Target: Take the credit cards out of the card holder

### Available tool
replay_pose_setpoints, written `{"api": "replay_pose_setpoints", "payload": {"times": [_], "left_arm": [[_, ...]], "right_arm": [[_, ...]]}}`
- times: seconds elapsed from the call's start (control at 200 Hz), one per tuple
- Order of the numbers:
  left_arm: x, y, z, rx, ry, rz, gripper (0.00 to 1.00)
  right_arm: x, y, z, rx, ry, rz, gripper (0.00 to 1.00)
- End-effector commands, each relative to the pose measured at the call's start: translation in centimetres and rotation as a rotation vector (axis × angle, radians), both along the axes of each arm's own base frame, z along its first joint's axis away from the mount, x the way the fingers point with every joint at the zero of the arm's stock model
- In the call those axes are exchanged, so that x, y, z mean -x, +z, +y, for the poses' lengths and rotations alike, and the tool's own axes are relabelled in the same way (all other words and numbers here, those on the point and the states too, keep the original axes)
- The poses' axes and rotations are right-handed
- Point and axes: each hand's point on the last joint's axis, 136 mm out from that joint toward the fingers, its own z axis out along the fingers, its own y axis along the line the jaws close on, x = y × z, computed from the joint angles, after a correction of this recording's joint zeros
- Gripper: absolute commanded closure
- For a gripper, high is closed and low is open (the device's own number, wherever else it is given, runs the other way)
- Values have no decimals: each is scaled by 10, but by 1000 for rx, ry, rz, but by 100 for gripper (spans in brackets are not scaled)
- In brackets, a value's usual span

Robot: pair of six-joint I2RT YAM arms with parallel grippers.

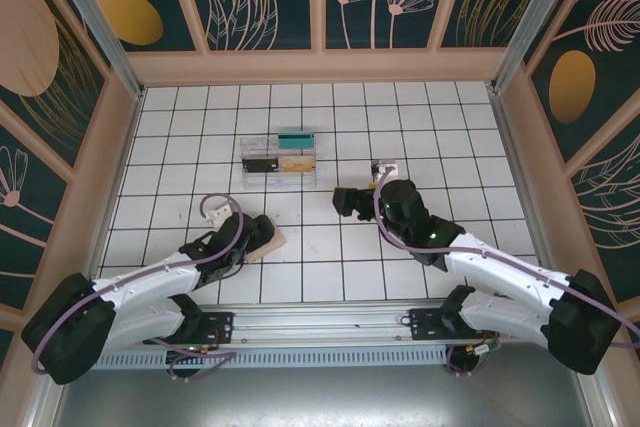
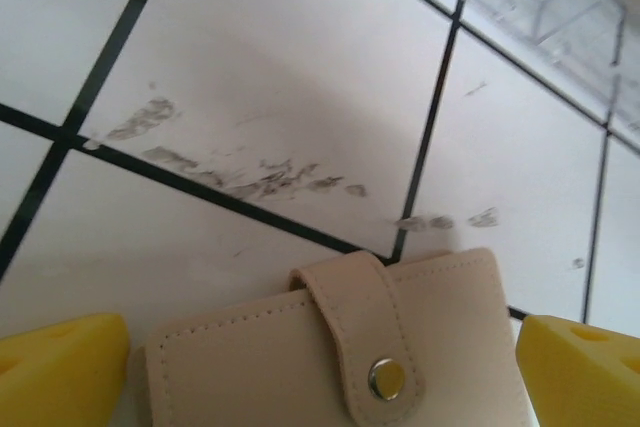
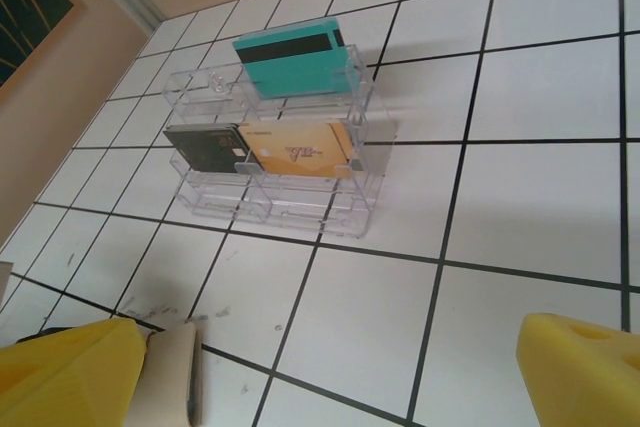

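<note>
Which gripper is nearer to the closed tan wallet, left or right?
Left. The left gripper is right over the tan wallet, its yellow fingers on either side of it. The right gripper is apart from it, over tiles to its right.

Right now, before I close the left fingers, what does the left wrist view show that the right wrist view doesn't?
Left wrist: the card holder closed, snap strap fastened, lying between the open left fingers, with grey scuffs on the tile beyond. Right wrist: the teal card standing in the back row of the clear tray, the black card and tan-gold card side by side in front. Both: the clear tray and white tiles; a tan edge low left in the right wrist may be the holder, I cannot tell.
</note>
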Motion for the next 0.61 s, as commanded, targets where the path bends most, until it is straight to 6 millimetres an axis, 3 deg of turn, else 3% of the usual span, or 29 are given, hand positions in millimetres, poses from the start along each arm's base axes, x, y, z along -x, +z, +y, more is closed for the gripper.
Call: {"api": "replay_pose_setpoints", "payload": {"times": [0.0, 0.275, 0.36, 0.485, 0.601], "left_arm": [[3, 41, -83, 361, -176, -55, 1], [9, 51, -168, 439, -315, -30, 1], [9, 55, -186, 417, -329, -36, 1], [4, 52, -182, 313, -298, -32, 1], [0, 54, -162, 231, -259, -56, 2]], "right_arm": [[1, -2, -10, 18, -42, -12, 3], [-1, -5, -23, 43, -90, -16, 1], [0, -6, -25, 53, -93, -8, 2], [6, -10, -21, 39, -60, 20, 7], [17, -25, -14, 27, 0, 80, 31]]}}
